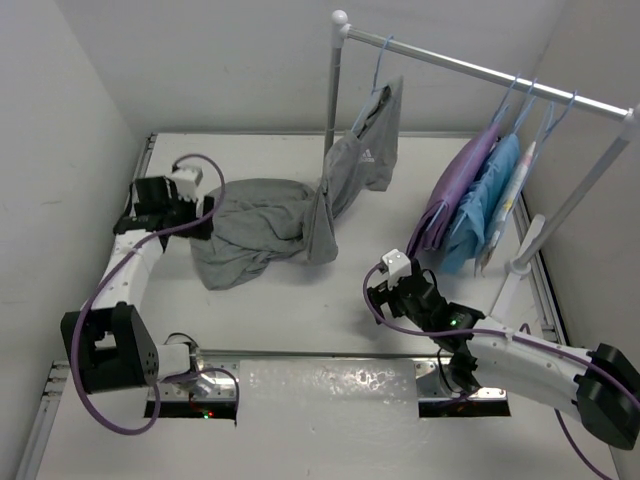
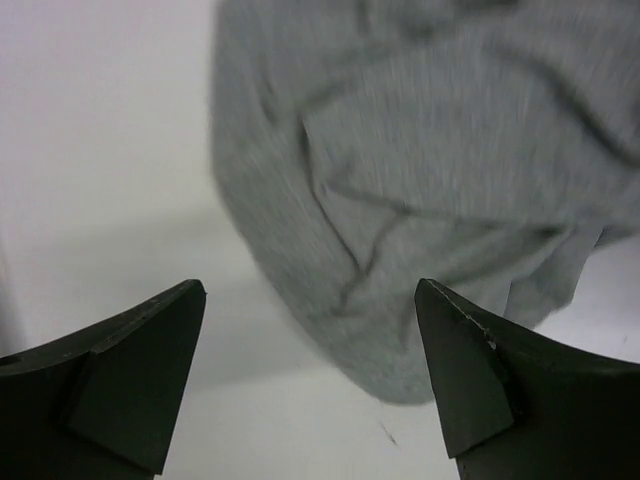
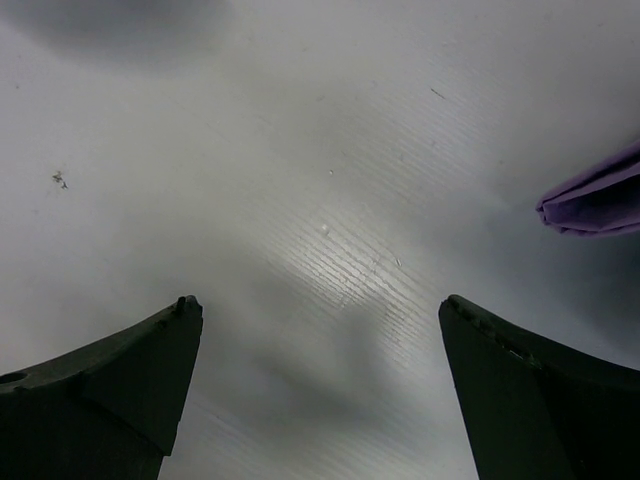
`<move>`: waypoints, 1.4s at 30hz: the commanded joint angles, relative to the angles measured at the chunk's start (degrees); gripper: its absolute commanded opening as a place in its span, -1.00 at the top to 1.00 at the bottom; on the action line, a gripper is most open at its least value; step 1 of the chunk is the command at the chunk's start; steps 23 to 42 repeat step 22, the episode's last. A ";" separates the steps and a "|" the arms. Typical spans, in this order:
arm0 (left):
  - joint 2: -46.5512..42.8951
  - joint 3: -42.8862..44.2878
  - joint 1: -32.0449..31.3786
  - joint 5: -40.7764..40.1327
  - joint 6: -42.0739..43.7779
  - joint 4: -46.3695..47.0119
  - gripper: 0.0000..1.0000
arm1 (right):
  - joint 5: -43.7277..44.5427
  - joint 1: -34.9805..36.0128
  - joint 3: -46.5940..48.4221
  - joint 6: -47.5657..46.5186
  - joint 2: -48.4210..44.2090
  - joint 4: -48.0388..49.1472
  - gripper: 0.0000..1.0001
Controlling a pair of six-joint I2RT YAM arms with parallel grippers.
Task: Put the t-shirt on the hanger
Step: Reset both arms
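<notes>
Surface point(image 1: 300, 310): white, carrying everything below. A rail point(image 1: 480, 72) on two posts spans its far right part.

T-shirt point(image 1: 270, 225): grey. One part hangs from the hanger point(image 1: 380, 62), which is hooked on the left end of the rail, logo facing out. The rest trails down and lies crumpled on the surface at far left-centre.

Other garments: a purple garment point(image 1: 462, 185) and a light-blue garment point(image 1: 488, 205) hang on their own hangers at the right end of the rail, well apart from the t-shirt.

Left arm point(image 1: 130, 260): the left jaws stand wide apart and grip nothing. They sit at the left edge of the crumpled cloth. In the wrist view the t-shirt point(image 2: 430, 180) lies just beyond the tips, its rounded edge nearer the right tip; contact cannot be confirmed.

Right arm point(image 1: 520, 350): the right jaws are fully apart and empty over bare surface, near-right of the t-shirt. A corner of the purple garment point(image 3: 598, 200) shows at their right.
</notes>
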 commanded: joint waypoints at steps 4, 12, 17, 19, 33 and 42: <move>-1.38 -8.82 0.32 0.08 -1.73 15.84 -0.67 | 2.40 0.20 -1.18 1.40 -0.70 0.99 -0.98; 0.65 -11.72 0.41 -0.54 -2.00 18.74 -0.67 | 3.27 0.20 -2.23 0.97 -0.61 2.40 -0.98; 0.91 -13.04 0.32 -1.51 -1.82 19.62 -0.66 | 3.37 0.20 -2.32 0.70 0.18 2.92 -0.98; 1.18 -13.31 0.32 -1.68 -1.82 19.62 -0.66 | 3.45 0.12 -2.41 0.52 0.70 3.45 -0.98; 1.79 -13.49 0.41 -1.42 -1.91 19.97 -0.65 | 4.07 0.20 -2.32 -0.18 1.49 3.54 -0.98; 1.79 -13.49 0.41 -1.42 -1.91 19.97 -0.65 | 4.07 0.20 -2.32 -0.18 1.49 3.54 -0.98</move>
